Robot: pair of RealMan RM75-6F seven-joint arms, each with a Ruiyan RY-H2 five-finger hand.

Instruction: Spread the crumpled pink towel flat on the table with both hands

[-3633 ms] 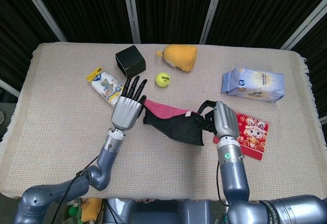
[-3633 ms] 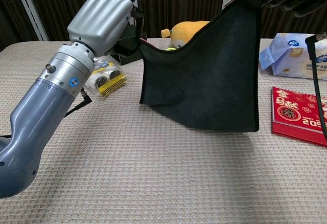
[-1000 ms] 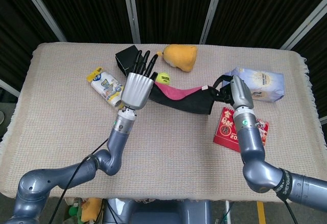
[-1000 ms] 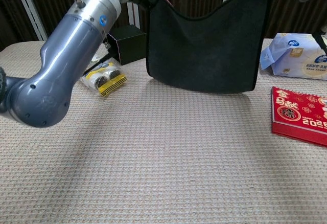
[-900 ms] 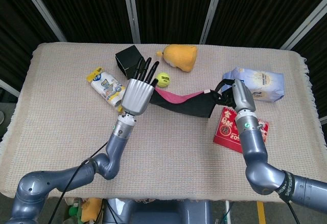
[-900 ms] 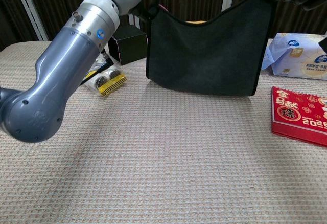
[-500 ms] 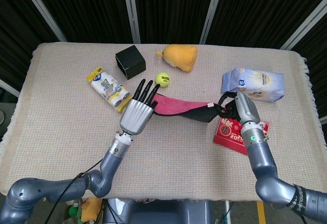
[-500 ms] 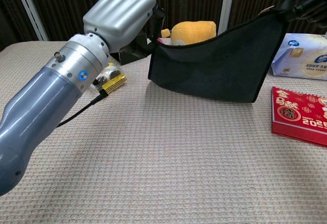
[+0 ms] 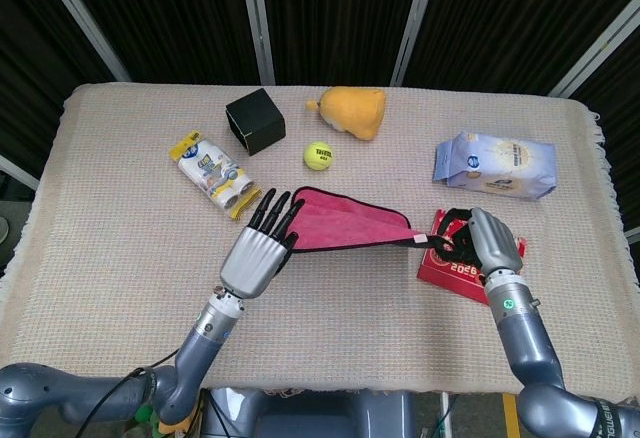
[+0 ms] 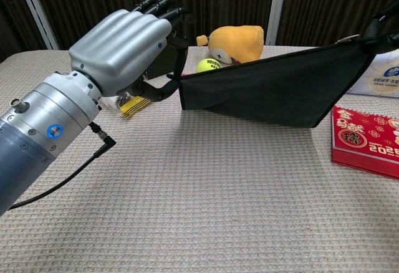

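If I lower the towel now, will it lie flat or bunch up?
Probably flat: the towel is stretched fairly taut between the left hand and right hand. Kept taut, it should settle mostly flat, though its loose lower edge may fold under.

left hand (image 9: 255, 255) fingers pinching, right hand (image 9: 487, 243) curled tight, arms apart

Even, fairly bright overhead light in both views; background behind the woven beige tablecloth (image 9: 120, 228) stays near black. Shadows soft and short. Mild sheen on the grey metal shell of the left hand (image 10: 121, 48), filling the chest view's 10 o'clock region. Head view sharp throughout; slight barrel curvature at table edges.
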